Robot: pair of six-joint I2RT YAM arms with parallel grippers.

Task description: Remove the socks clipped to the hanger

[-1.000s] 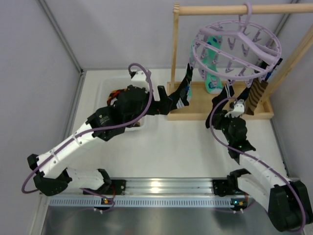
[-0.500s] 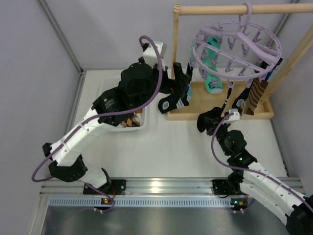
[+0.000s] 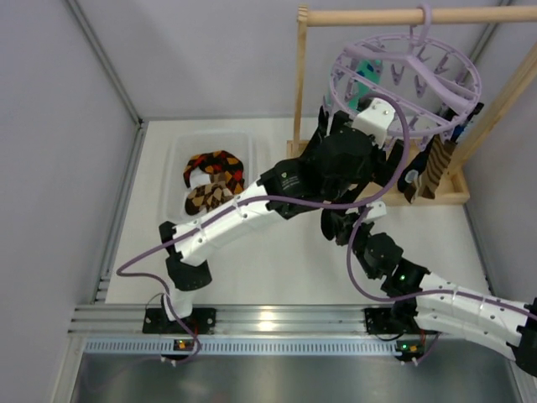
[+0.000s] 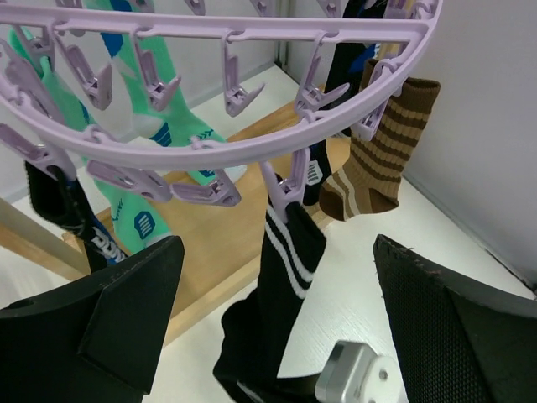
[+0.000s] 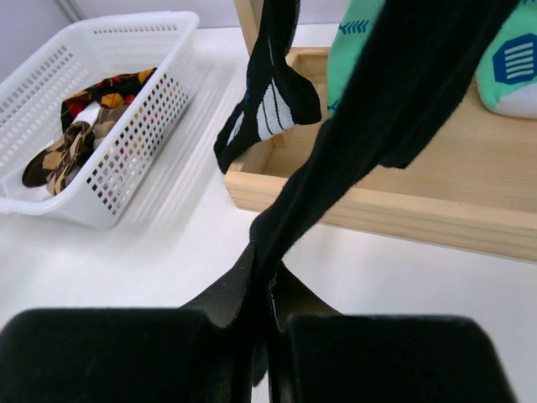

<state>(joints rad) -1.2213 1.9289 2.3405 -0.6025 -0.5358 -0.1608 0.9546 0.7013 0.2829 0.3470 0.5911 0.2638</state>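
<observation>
The lavender hanger (image 3: 403, 75) hangs from a wooden rail, with its ring (image 4: 252, 34) just above my left gripper. A clip holds a black sock with white stripes (image 4: 281, 277), which hangs between the open left fingers (image 4: 109, 311). My left gripper (image 4: 277, 336) holds nothing. A brown striped sock (image 4: 382, 159) and teal socks (image 4: 143, 126) are clipped further back. My right gripper (image 5: 268, 273) sits low over the table, shut on the lower end of a taut black sock (image 5: 377, 109). Another black sock (image 5: 268, 92) dangles behind it.
A white basket (image 5: 109, 50) at the left holds brown-orange argyle socks (image 3: 214, 176). The wooden frame's base tray (image 5: 403, 201) lies under the hanger, and its rail (image 3: 369, 15) crosses the top. The left arm stretches across the table above the right gripper.
The left arm swung from the basket to under the hanger, gripper open. The right gripper closed on the black sock and drew back toward the near edge, pulling it taut.
</observation>
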